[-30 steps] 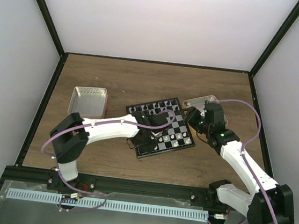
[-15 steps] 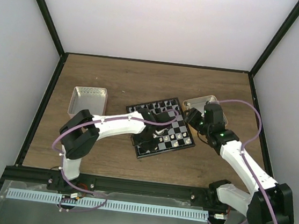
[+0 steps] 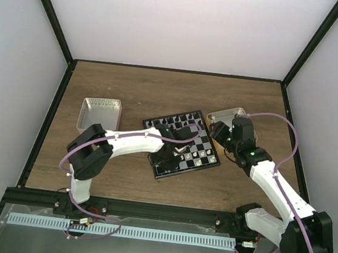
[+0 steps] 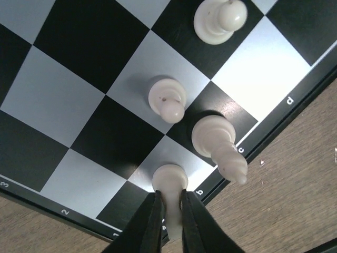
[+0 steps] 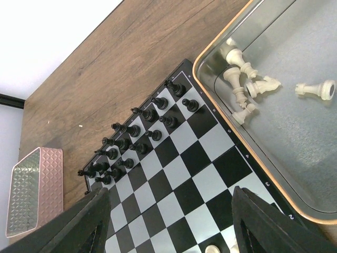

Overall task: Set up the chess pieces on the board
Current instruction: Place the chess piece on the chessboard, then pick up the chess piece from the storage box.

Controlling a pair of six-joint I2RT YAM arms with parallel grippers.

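The left gripper [image 4: 169, 203] is pinching a white chess piece [image 4: 169, 178] at the board's [image 3: 209, 148] edge. The right gripper [image 3: 217, 132] is hovering, fingers spread wide, above its far right corner.

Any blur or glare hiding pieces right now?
Left wrist: sharp, evenly lit, white piece plain inside the left gripper. Right wrist: mild sheen on the tray, its white pieces readable. Top external: board partly hidden under the left arm.

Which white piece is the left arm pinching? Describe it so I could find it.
On the chessboard, find the border corner marked 1 and b. The white piece on the pale edge square by the b is it: unlike its three white neighbours, it is pinched in the left gripper.
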